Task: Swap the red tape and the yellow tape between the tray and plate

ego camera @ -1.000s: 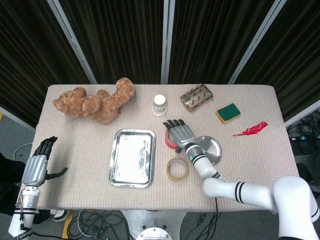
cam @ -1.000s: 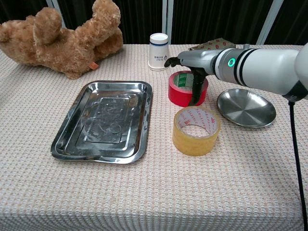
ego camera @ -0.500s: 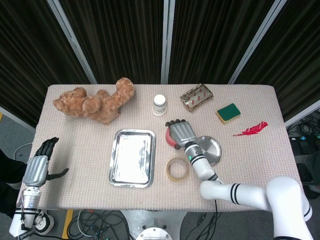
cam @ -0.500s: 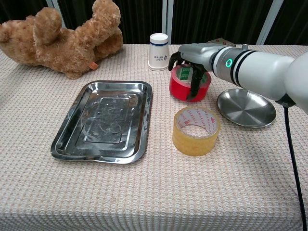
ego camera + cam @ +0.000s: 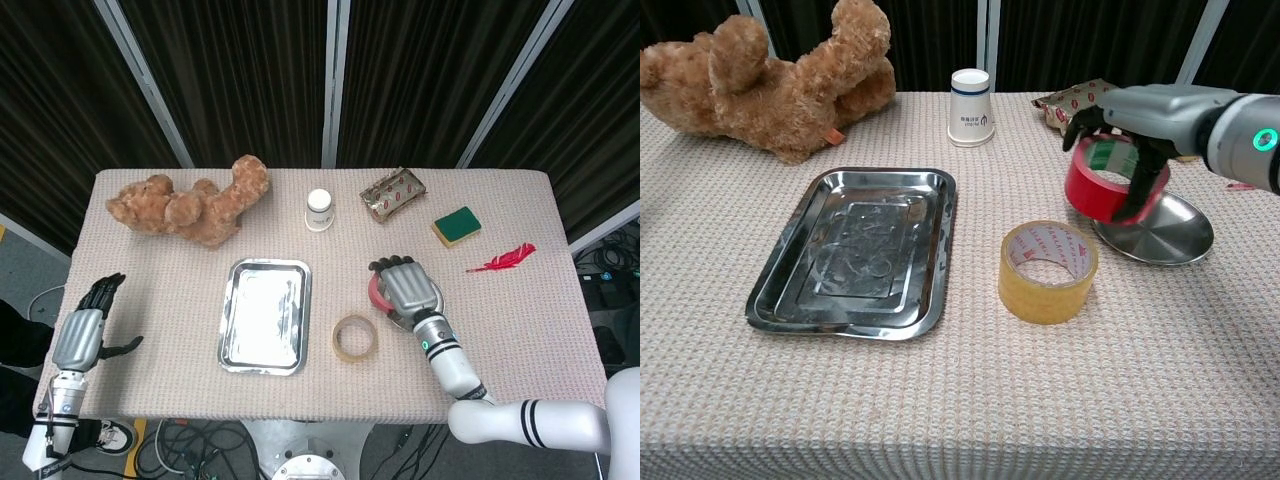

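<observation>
Dark curtains hang behind a desk [image 5: 940,400] covered in a beige woven cloth. Over its right side the right hand [image 5: 408,288] grips the red tape [image 5: 1102,184], thumb and fingers clamped around the outer wall, the roll tilted and lifted off the cloth. Directly beneath and just beyond that hand sits the round steel plate [image 5: 1170,235]; the roll hangs over the plate's near-left rim. Just inward of the hand, the yellow tape [image 5: 1047,271] lies flat on the cloth, and further that way is the steel tray [image 5: 780,290], bare. The left hand [image 5: 88,325] is far off at the desk's opposite edge, fingers spread, holding nothing.

Both rolls look light and stiff, a rigid cardboard core under smooth wound film, so slipping seems the likelier trouble than crushing. Gripping around the outer wall, as here, seems the surest hold; the yellow roll, lying flat, offers its outer wall all round.
</observation>
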### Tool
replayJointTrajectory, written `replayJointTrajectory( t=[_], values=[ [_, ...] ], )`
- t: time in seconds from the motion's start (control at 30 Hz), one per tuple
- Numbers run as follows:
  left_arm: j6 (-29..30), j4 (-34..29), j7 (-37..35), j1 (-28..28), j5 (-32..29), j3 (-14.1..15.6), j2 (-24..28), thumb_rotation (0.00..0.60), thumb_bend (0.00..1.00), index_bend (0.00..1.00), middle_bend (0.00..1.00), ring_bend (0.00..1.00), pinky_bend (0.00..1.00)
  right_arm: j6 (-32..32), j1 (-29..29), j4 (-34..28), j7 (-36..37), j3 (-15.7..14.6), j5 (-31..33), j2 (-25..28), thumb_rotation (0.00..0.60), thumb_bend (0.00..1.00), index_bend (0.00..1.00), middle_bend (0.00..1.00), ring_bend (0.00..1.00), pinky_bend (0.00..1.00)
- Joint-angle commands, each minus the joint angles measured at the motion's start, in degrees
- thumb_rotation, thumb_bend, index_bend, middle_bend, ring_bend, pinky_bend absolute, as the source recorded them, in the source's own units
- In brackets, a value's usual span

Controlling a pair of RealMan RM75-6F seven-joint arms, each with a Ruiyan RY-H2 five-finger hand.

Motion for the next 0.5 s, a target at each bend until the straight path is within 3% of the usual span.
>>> replayJointTrajectory(
  t=[0.03, 0.33, 0.5],
  values=[
    [-0.06, -0.17, 0.2, -0.01, 0.01, 0.09, -0.02, 0.6, 0.12, 0.04, 0.05, 0.0, 0.16, 0.58, -1.64, 0.99, 1.04, -1.14, -0.5, 0.14, 0.6, 0.18, 0.23, 0.37, 0.39, 0.35],
    [-0.67, -0.01, 0.36, -0.33, 0.08, 0.25, -0.32, 0.6, 0.12, 0.04, 0.05, 0.0, 0.16, -1.03, -3.67, 3.36, 3.42, -1.46, -1.78, 0.01, 0.6, 0.16, 0.17, 0.33, 0.33, 0.28],
    [-0.72, 0.04, 0.4, -0.36, 0.16, 0.33, -0.27, 0.6, 0.12, 0.04, 0.05, 0.0, 0.16, -1.96, -4.26, 3.3, 3.29, -1.5, -1.05, 0.58, 0.6, 0.11, 0.03, 0.21, 0.14, 0.14]
  ],
)
